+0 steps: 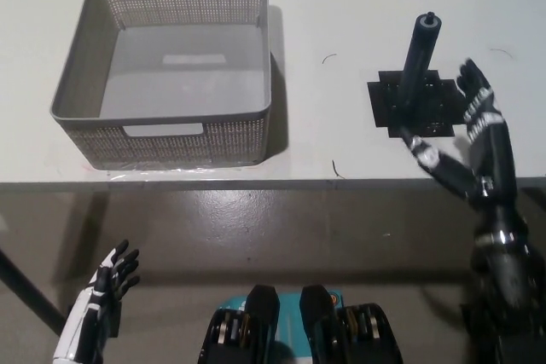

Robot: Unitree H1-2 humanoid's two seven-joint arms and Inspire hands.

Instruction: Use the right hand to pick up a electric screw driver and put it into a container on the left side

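1. A white table [341, 6] carries a grey perforated container [171, 66] and a black base plate [418, 106].
2. The electric screw driver [416, 61] stands upright on that plate.
3. The right hand [473, 147] has its fingers spread wide, empty, the screw driver just to its left.
4. The left hand [98, 296] rests low, fingers apart, well short of the container.

Basket [256, 57] upper left, open top, walls all round. Bare table [324, 117] strip between basket and electric screwdriver [418, 57] upright on black mat [388, 104], centre right. Right hand [469, 147] spread just right of mat.
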